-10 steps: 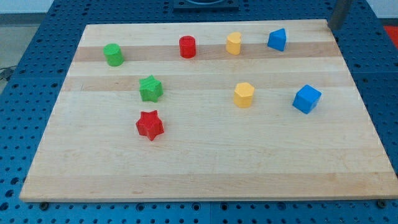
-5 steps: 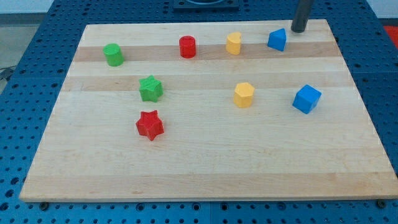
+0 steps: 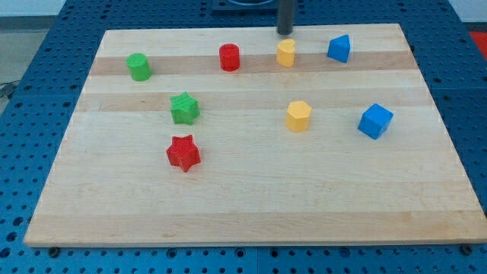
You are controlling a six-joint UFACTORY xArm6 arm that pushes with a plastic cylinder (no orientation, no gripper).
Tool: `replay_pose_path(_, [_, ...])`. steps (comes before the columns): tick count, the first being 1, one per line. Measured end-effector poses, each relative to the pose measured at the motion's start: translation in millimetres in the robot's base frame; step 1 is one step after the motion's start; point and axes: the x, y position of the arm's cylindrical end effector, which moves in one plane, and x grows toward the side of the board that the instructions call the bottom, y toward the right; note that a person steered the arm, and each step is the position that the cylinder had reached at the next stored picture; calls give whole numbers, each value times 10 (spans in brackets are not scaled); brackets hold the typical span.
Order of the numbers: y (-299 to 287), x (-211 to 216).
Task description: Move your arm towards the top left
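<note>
- Sliding along the far edge of the table [image 3: 251,213] is all this job calls for, as I judge it: no block has to be taken hold of, and there is no pincer here to be released or clenched, only my tip [image 3: 284,33] at the end of a stiff dark rod.
- Far to the view's left of my tip and a little below it stands the green cylinder [image 3: 138,67]; the table's top left corner, where I am bound, lies beyond it.
- Lower left of my tip, well apart, sit the green star [image 3: 184,108] and the red star [image 3: 183,153].
- Nearer on the left stands the red cylinder [image 3: 229,57], below the line I would travel.
- Just below my tip is a yellow block [image 3: 286,53], close but seemingly not touching; a second yellow block [image 3: 298,116] lies further down.
- Right of my tip are two blue blocks [image 3: 339,48] [image 3: 375,120].
- These blocks look small, hard and light, so a nudge would likely send one skating over the smooth wood.
- No brand, label or writing can be read.
</note>
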Motion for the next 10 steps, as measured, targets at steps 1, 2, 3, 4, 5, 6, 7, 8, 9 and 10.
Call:
replay_pose_path(1, [-67,-9])
replay_pose_path(2, [-490,-25])
replay_pose_path(3, [-500,-25])
replay_pose_path(4, [-525,-29])
replay_pose_path(5, [-1185,67])
replay_pose_path(6, [-1229,74])
replay_pose_path(7, [-1229,74])
replay_pose_path(8, [-1239,74])
replay_pose_path(9, [-1415,59])
replay_pose_path(10, [-2025,48])
